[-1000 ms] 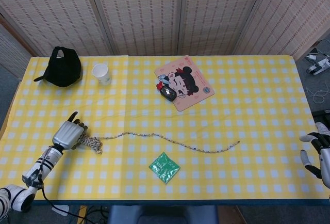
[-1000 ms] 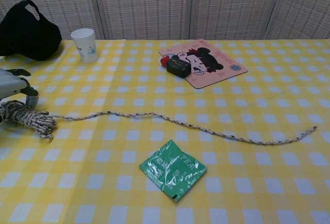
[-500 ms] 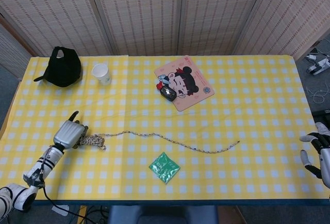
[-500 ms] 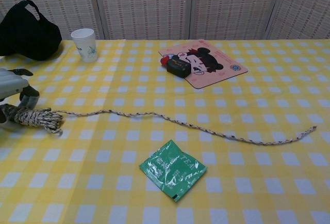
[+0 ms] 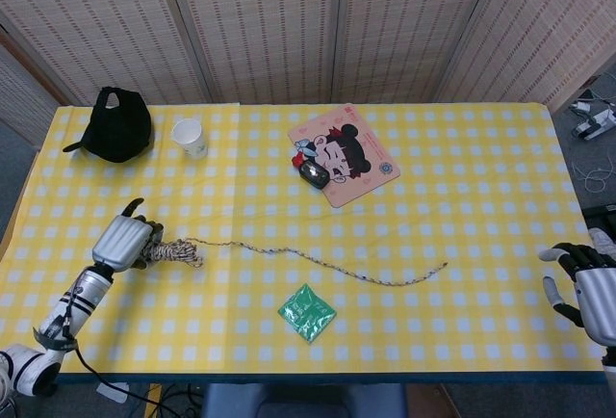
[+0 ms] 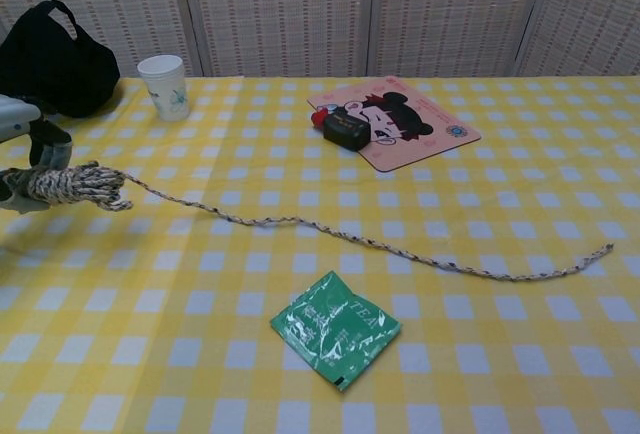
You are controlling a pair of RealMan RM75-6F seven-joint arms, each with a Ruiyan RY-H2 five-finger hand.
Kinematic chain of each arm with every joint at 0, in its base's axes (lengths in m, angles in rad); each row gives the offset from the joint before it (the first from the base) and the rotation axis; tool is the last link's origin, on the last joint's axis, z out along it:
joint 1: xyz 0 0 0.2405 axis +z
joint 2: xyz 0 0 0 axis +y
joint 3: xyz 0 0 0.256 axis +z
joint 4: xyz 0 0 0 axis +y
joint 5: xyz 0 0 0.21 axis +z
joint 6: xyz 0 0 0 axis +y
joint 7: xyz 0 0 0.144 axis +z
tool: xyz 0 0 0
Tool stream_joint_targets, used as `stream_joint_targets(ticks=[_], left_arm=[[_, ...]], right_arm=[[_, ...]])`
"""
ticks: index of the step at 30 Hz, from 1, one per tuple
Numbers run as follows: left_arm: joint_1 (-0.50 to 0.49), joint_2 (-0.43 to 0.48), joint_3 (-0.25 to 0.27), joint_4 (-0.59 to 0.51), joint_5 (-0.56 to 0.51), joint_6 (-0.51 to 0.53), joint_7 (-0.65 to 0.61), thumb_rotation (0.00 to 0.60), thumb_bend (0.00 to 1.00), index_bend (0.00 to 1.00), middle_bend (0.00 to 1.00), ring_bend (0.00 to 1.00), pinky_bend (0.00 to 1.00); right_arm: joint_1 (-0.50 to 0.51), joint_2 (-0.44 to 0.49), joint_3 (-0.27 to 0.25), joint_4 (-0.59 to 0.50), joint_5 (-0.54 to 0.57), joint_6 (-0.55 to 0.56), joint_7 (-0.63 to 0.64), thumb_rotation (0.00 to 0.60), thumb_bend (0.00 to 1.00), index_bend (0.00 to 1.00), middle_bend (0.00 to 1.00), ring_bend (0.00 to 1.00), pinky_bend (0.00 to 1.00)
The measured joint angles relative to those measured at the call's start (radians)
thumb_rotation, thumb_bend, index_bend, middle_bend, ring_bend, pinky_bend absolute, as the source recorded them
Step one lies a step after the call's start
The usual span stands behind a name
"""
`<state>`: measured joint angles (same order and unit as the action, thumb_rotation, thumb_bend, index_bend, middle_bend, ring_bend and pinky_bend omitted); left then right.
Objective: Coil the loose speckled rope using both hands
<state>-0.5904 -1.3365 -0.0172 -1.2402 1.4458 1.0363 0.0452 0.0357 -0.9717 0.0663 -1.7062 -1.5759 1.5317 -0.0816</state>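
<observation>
The speckled rope (image 5: pixel 318 262) trails across the yellow checked table, its free end (image 6: pixel 608 248) at the right. Its left end is wound into a small coil (image 5: pixel 175 251) (image 6: pixel 75 185). My left hand (image 5: pixel 122 242) grips that coil at the table's left side, lifted a little off the cloth; in the chest view only part of this left hand (image 6: pixel 28 144) shows at the frame edge. My right hand (image 5: pixel 585 283) hovers at the table's far right edge, fingers spread, holding nothing, well clear of the rope's end.
A green packet (image 5: pixel 307 312) lies just in front of the rope's middle. Behind the rope sit a pink cartoon mat (image 5: pixel 345 154) with a dark mouse (image 5: pixel 314 174), a paper cup (image 5: pixel 190 136) and a black cap (image 5: pixel 117 125).
My left hand has lifted and drawn the coil up and back, raising the rope's left stretch. My right hand has moved slightly inward over the table edge.
</observation>
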Motion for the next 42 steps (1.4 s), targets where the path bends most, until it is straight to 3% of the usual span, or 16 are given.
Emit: stream_joint_targets(ticks=[12, 16, 22, 31, 42], left_arm=[[0.023, 0.120, -0.039, -0.262, -0.035, 0.051, 0.098, 0.600, 0.24, 0.73, 0.70, 0.47, 0.09], [0.030, 0.149, -0.050, -0.329, -0.069, 0.054, 0.156, 0.600, 0.24, 0.73, 0.70, 0.47, 0.09], [0.043, 0.172, -0.056, -0.386, -0.099, 0.060, 0.199, 0.600, 0.24, 0.73, 0.70, 0.47, 0.09], [0.050, 0.177, -0.054, -0.413, -0.112, 0.058, 0.231, 0.600, 0.24, 0.73, 0.70, 0.47, 0.09], [0.046, 0.170, -0.059, -0.440, -0.131, 0.052, 0.272, 0.600, 0.24, 0.73, 0.70, 0.47, 0.09]], right_arm=[[0.193, -0.002, 0.029, -0.112, 0.007, -0.281, -0.115, 0.600, 0.26, 0.41, 0.35, 0.22, 0.40], [0.287, -0.062, 0.039, -0.125, 0.032, -0.413, -0.194, 0.600, 0.24, 0.44, 0.35, 0.20, 0.37], [0.386, -0.217, 0.048, -0.106, 0.082, -0.515, -0.304, 0.600, 0.21, 0.50, 0.35, 0.18, 0.35], [0.437, -0.430, 0.048, 0.005, 0.167, -0.526, -0.436, 0.600, 0.19, 0.55, 0.34, 0.16, 0.34], [0.456, -0.543, 0.034, 0.108, 0.273, -0.502, -0.573, 0.600, 0.16, 0.55, 0.34, 0.15, 0.33]])
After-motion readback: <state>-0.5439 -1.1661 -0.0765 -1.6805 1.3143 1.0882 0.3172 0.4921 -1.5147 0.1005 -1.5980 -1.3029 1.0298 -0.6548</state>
